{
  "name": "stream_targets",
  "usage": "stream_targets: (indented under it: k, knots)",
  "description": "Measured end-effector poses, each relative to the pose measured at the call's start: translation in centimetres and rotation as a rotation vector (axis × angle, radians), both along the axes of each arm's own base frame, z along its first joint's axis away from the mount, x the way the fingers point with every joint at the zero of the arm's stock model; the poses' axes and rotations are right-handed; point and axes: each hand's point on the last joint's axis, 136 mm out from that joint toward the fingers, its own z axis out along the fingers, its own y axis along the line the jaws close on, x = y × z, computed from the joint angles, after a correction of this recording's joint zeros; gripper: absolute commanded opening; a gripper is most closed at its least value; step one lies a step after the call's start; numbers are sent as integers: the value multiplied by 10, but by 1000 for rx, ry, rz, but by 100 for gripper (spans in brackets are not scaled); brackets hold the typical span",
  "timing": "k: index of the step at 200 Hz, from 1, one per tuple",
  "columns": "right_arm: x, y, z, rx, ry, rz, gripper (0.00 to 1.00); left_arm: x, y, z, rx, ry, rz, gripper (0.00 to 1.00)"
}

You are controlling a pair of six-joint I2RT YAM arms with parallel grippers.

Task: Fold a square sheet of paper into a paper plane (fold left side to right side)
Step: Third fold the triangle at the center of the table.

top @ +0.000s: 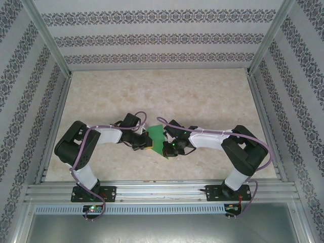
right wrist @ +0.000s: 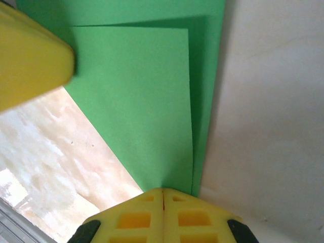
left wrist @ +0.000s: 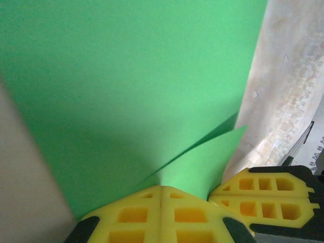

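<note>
We hold the folded green paper sheet point(top: 156, 136) between both grippers, jaws closed on it.
Nearest, our left gripper point(left wrist: 161, 190) has its yellow pads point(left wrist: 132, 216) pressed together, with the paper caught in their seam and rising straight ahead of the jaws, one loose flap peeling off to the right. Our right gripper point(right wrist: 163, 191) is clamped the same way on a corner, two green layers fanning out ahead of it. Beyond both jaws lies the marbled table point(top: 202, 96).
</note>
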Motion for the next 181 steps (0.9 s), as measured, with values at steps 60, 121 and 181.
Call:
stream_targets:
  k: [60, 121, 181]
  knots:
    - [0, 1, 0, 2, -1, 0, 0, 17, 24, 1, 61, -21, 36, 4]
    - [0, 1, 0, 16, -1, 0, 0, 25, 24, 56, 38, -198, 40, 0]
    - [1, 1, 0, 21, 2, -4, 0, -5, -15, 38, 12, -141, -80, 0]
